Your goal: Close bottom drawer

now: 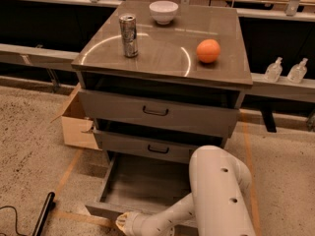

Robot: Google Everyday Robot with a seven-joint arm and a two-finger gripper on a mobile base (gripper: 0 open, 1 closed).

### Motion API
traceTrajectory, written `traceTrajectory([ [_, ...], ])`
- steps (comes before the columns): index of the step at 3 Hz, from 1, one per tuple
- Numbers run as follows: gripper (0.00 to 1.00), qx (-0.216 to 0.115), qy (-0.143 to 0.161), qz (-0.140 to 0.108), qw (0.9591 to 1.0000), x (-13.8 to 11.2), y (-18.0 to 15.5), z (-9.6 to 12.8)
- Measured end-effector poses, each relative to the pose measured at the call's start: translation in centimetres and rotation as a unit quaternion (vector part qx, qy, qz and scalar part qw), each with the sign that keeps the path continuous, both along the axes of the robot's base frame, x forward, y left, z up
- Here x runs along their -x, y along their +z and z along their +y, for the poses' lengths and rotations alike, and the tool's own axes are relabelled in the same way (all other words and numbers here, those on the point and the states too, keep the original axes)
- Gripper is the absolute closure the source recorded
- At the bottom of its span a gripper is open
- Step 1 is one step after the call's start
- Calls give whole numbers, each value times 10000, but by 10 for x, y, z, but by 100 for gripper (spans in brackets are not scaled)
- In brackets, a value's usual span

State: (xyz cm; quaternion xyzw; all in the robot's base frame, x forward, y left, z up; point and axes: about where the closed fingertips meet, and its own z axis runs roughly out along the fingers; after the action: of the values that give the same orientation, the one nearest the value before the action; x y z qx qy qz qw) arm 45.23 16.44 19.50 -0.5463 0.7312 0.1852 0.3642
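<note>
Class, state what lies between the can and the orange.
Bare cabinet top, in the camera view, between can and orange; the hand is at the front of the bottom drawer.

No text, brand, number or sign legible on any surface, markings on can unreadable, gripper low in view, at front panel of open bottom drawer.

The grey cabinet top carries a silver can upright at its left, a white bowl near the back edge and an orange to the right, all apart. On the speckled floor a cardboard box sits beside the cabinet. My gripper is low at the front panel of the bottom drawer
</note>
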Motion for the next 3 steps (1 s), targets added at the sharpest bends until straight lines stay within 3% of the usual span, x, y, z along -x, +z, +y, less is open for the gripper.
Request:
traceTrajectory([
  [2,100,498,-477,-327,9971,-28,-18,-15],
  [3,100,839,-798,-596,9915,-49,-17,-40],
])
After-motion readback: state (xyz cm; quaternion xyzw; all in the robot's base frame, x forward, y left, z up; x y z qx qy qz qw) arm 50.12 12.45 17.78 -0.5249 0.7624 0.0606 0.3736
